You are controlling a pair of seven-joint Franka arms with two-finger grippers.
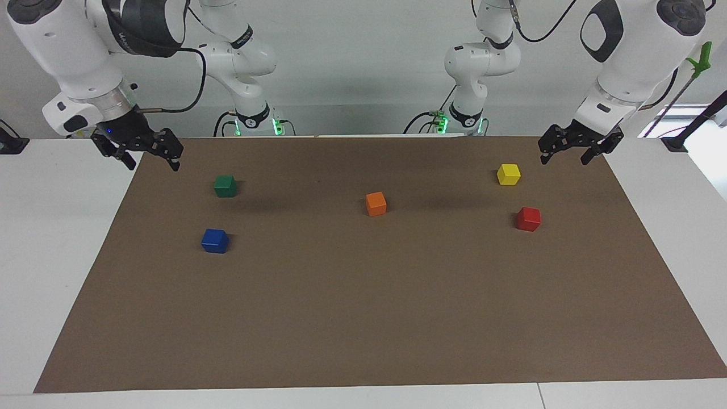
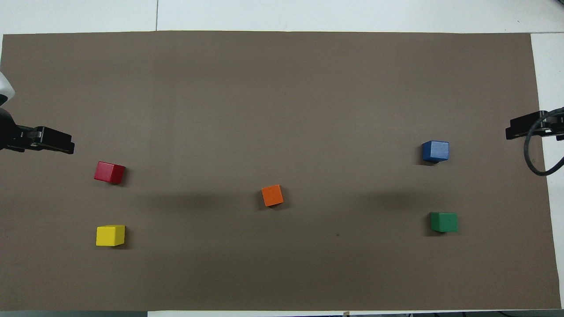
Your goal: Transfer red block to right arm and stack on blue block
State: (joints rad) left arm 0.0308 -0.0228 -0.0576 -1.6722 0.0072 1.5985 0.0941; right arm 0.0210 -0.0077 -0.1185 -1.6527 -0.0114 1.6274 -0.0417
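The red block (image 1: 528, 218) (image 2: 109, 172) lies on the brown mat toward the left arm's end. The blue block (image 1: 214, 240) (image 2: 435, 151) lies toward the right arm's end. My left gripper (image 1: 564, 160) (image 2: 66, 147) hangs open and empty over the mat's edge at its own end, apart from the red block. My right gripper (image 1: 153, 165) (image 2: 513, 132), a black cable at its wrist, hangs open and empty over the mat's edge at the other end, apart from the blue block. Both arms wait.
A yellow block (image 1: 508, 174) sits nearer to the robots than the red one. A green block (image 1: 225, 186) sits nearer to the robots than the blue one. An orange block (image 1: 376, 204) lies mid-mat. The brown mat (image 1: 363, 318) covers the white table.
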